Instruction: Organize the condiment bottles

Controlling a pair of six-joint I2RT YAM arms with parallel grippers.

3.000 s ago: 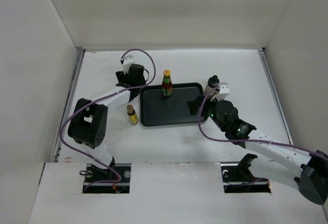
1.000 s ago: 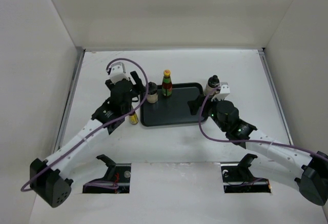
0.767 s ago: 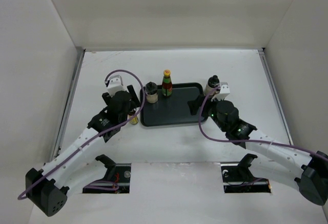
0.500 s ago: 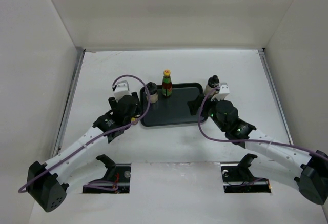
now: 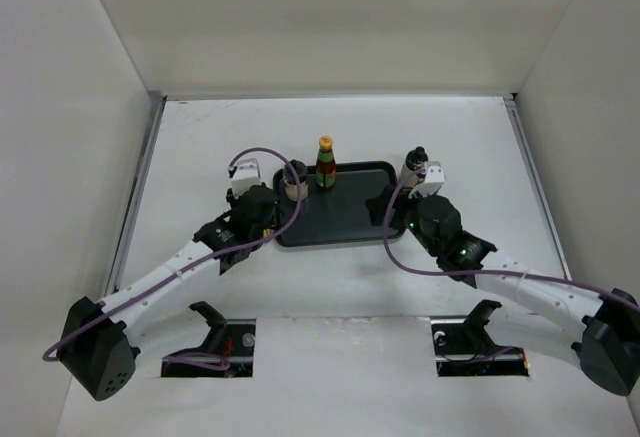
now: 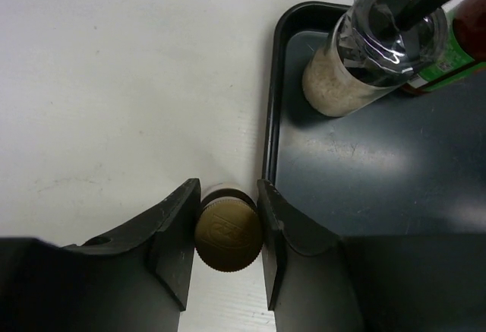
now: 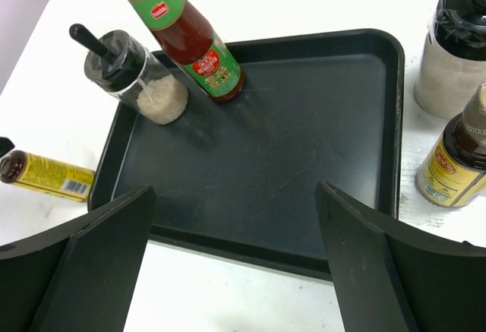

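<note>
Left gripper (image 6: 227,194) tight around small bottle (image 6: 228,233), just beside tray (image 6: 269,119) wall.

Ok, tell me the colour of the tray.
The tray is black; the right wrist view shows it best.

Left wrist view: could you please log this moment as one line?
left claw: shut on small bottle | small bottle: on table beside tray | right claw: open above tray | in tray: shaker, sauce bottle
</note>
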